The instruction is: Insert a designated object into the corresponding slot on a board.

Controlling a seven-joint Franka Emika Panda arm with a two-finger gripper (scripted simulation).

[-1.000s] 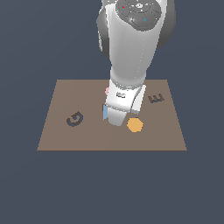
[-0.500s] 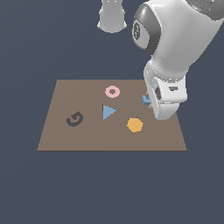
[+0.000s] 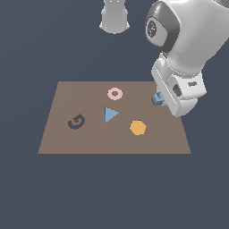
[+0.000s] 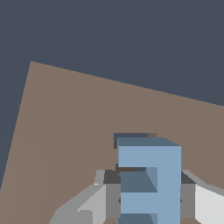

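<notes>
The light-blue E block (image 4: 148,179) sits between my gripper's (image 4: 149,199) two fingers (image 4: 111,194), which are shut on its sides. In the exterior view the E block (image 3: 157,99) shows just under the hand, at the right part of the brown board (image 3: 89,143), low over its surface. My gripper (image 3: 160,100) is mostly hidden there by the white hand. A dark brown strip of the E slot (image 4: 131,139) shows right behind the block in the wrist view. In the exterior view the slot is hidden by the block and the arm.
On the board lie a dark G recess (image 3: 76,121), a blue triangle (image 3: 111,114), a pink ring (image 3: 115,94) and an orange hexagon (image 3: 138,127). The arm's white body (image 3: 183,53) hangs over the board's right edge. The robot base (image 3: 115,18) stands behind the board.
The arm swung from the board's middle to the exterior view's right. The dark E slot, in plain sight a second ago, is now covered by the arm and the blue block.
</notes>
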